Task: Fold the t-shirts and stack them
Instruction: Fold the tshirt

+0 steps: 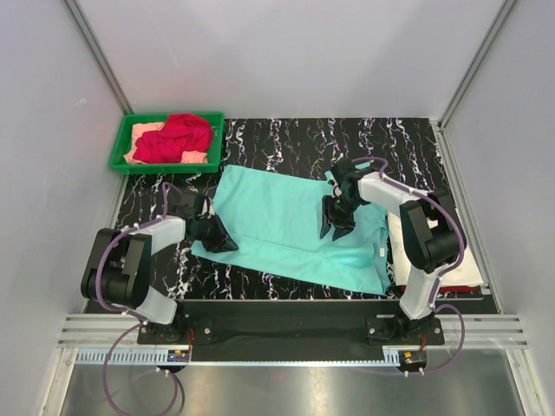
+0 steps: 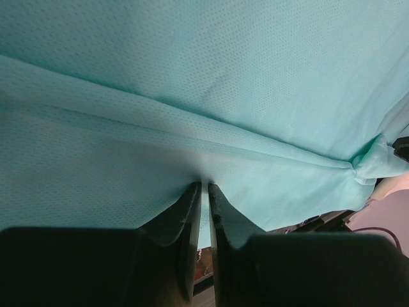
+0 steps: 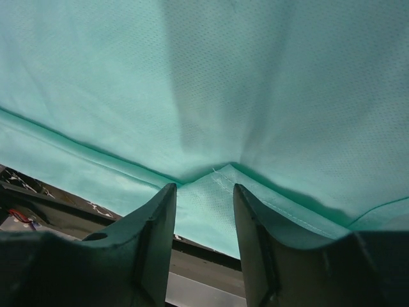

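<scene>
Asking as observer: what could go wrong from here?

Arm: Two risks. My left pincer [image 2: 204,187] is pressed together on a thin fold at the left edge of the mint-teal t-shirt [image 1: 277,217]. It's a shallow bite, so a hard pull could slide the cloth out. My right pincer [image 3: 204,188] is spread over a turned-back hem corner and grips nothing. If it closes off-centre I'd judge it catches one layer only, and the fold goes crooked.

Observer: Where does the shirt lie, and how does it look?

Arm: Spread across the middle of the black marbled bench [image 1: 286,139], between my two arms. Mostly flat, fine-meshed, with one long crease running from my left grip toward the right. Its right end is bunched near the cream-white t-shirt [image 1: 455,264].

Observer: The others?

Arm: The red t-shirt [image 1: 178,137] is heaped on the peach t-shirt [image 1: 143,132] in the green tray [image 1: 117,160], far left.
</scene>
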